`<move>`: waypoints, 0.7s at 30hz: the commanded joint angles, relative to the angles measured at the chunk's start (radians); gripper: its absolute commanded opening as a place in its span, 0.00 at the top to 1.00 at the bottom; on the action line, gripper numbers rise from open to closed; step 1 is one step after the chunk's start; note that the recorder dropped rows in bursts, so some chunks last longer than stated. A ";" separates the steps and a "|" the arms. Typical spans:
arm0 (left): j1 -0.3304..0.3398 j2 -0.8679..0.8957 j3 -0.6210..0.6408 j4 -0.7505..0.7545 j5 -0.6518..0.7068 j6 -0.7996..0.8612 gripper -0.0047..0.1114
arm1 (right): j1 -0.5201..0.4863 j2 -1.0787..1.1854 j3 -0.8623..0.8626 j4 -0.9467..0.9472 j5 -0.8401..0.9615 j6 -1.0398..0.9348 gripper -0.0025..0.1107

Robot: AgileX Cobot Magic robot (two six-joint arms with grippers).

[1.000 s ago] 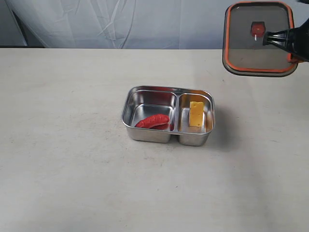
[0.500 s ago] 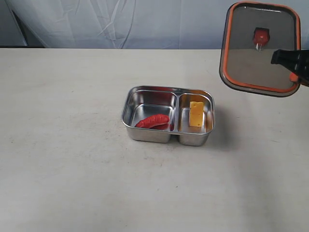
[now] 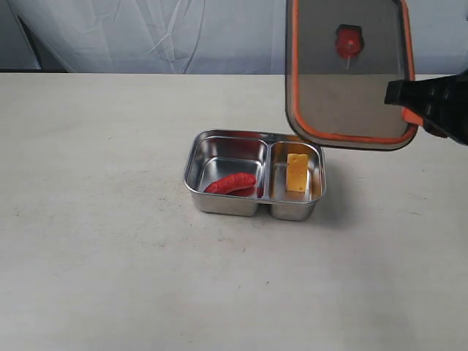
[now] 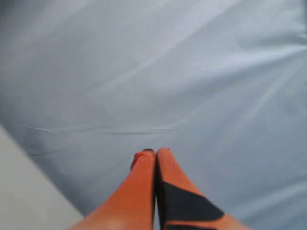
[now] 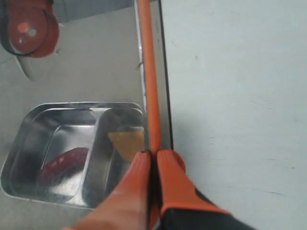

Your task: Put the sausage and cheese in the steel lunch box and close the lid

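The steel lunch box (image 3: 219, 205) sits mid-table, and the right wrist view shows it through the lid (image 5: 62, 199). The red sausage (image 3: 231, 183) lies in its left compartment, the yellow cheese (image 3: 297, 172) in the right one. The dark lid (image 3: 349, 88) with orange rim hangs tilted in the air above the box's back right corner. My right gripper (image 3: 414, 113) is shut on the lid's edge (image 5: 152, 154). The sausage (image 5: 64, 160) and cheese (image 5: 127, 142) show through the lid (image 5: 96, 62). My left gripper (image 4: 156, 152) is shut on nothing, facing pale cloth.
A white cloth backdrop (image 3: 146, 36) hangs behind the table's far edge. The pale table (image 3: 95, 256) spreads wide to the left and front of the box.
The right gripper has carried the lid leftward toward the box and tilted it more upright. The box, sausage and cheese have not moved.
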 commanded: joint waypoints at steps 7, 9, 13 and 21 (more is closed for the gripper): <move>-0.138 0.477 -0.189 0.746 -0.374 -0.684 0.96 | 0.161 -0.011 0.003 0.002 0.001 -0.025 0.99; -0.138 0.587 -0.231 0.774 -0.442 -0.679 0.96 | 0.177 -0.011 0.003 0.002 0.011 -0.040 0.99; -0.138 0.783 -0.330 0.848 -0.506 -0.606 0.93 | 0.208 -0.011 0.003 0.005 0.036 -0.069 0.99; -0.138 1.026 -0.433 0.890 -0.686 -0.549 0.52 | 0.281 -0.011 0.003 0.009 0.033 -0.085 0.99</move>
